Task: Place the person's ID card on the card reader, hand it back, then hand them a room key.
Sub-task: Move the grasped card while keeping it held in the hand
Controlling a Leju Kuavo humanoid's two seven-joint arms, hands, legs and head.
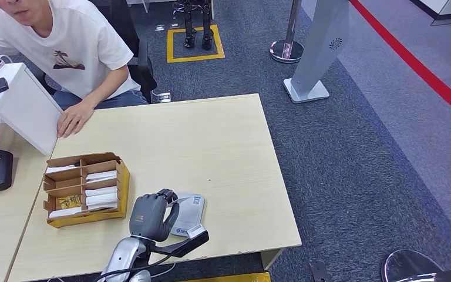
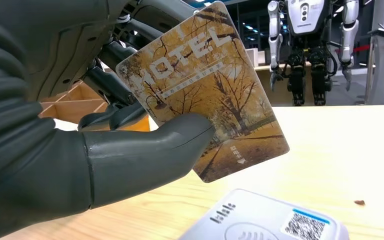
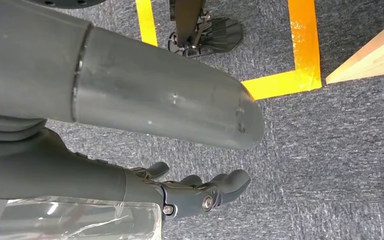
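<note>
Hotel card [image 2: 205,95] in left robot hand [image 2: 80,150], reader [image 2: 265,222] below

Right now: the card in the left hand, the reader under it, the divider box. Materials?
Card: likely glossy plastic, stiff and flat, printed autumn-tree picture. Left hand grips it.
Card reader: looks like matte white moulded plastic with rounded edges.
Divider box: brown cardboard, raw-cut partition edges.
</note>
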